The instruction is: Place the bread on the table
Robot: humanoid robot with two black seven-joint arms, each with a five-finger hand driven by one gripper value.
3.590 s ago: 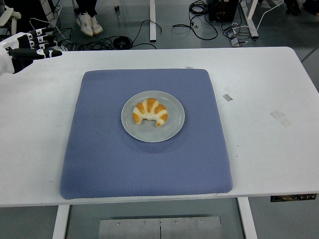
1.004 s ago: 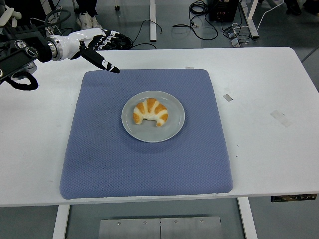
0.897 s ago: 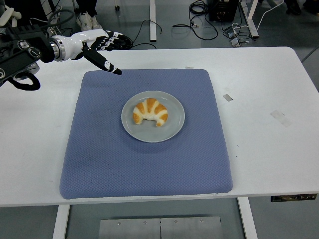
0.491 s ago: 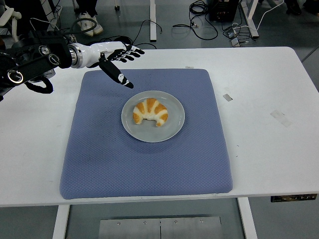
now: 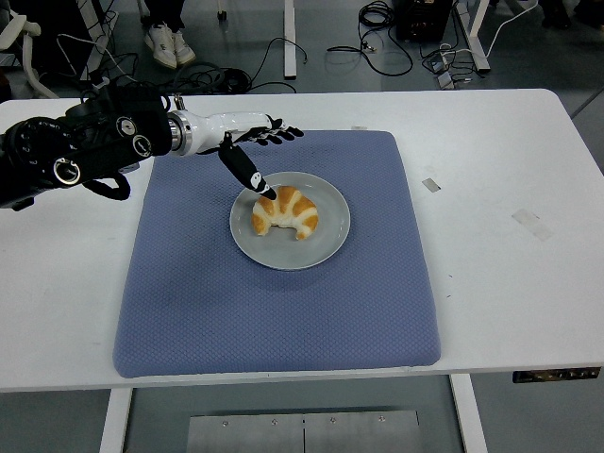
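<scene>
I see a smooth, matt white tabletop (image 5: 510, 274) under a blue mat (image 5: 283, 311) of dimpled, woven-looking cloth. The grey plate (image 5: 326, 245) looks glazed; the bread (image 5: 285, 211) crust shines.

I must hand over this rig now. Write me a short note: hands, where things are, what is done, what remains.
Left hand: open, fingers spread, above the plate's far-left rim, thumb tip close to the croissant.
Right hand: not in view.
Croissant lies on the grey plate, which sits on the blue mat on the white table.
Done: the reach only.
Left: grasp the croissant, lift it, set it on the table.
</scene>
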